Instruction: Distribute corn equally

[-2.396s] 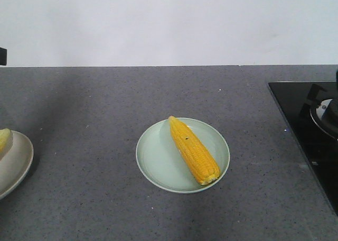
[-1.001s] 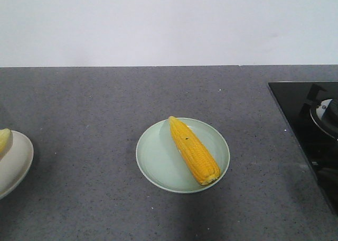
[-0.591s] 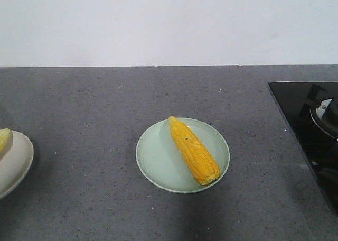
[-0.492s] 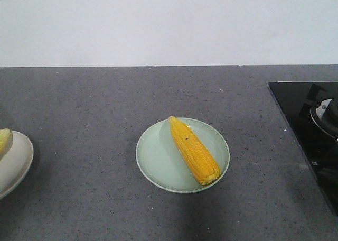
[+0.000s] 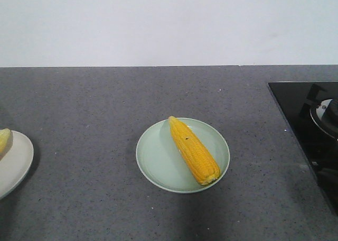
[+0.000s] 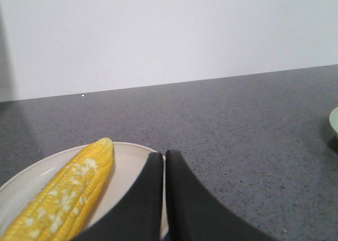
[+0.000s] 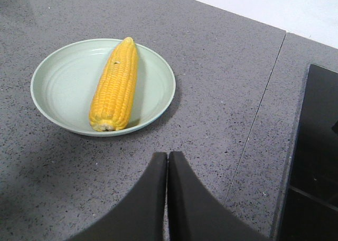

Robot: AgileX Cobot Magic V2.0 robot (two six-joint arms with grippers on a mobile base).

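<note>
Front view: pale green round plate (image 5: 158,161) at centre of speckled grey stone counter (image 5: 105,103), carrying one bright yellow tapered corn cob (image 5: 194,150) laid diagonally, tip toward the far left, blunt end toward the near right rim. At far left edge, cream round plate (image 5: 13,164), mostly cropped, with only the tip of a second cob visible on it. Left wrist view: whitish-patched yellow corn cob (image 6: 63,193) resting on that cream plate, just left of the black left gripper (image 6: 165,155), fingers pressed together and empty, poised over the plate's right portion. Right wrist view: black right gripper (image 7: 167,155), likewise clenched on nothing, hovering near side of the green plate, well apart from the cob; black glass hob (image 7: 311,161) at right. Only two cobs visible; count on the cream plate not determinable from these views. Likely hazards: descent with fingers pressed together would push a cob instead of straddling it, rolling the tapered, round body off the shallow rim; pinching near the narrow tip would invite slip or swivel; a glancing contact on a rim could skid the light plate across the smooth counter; an uncounted hidden cob could leave an unequal split.
</note>
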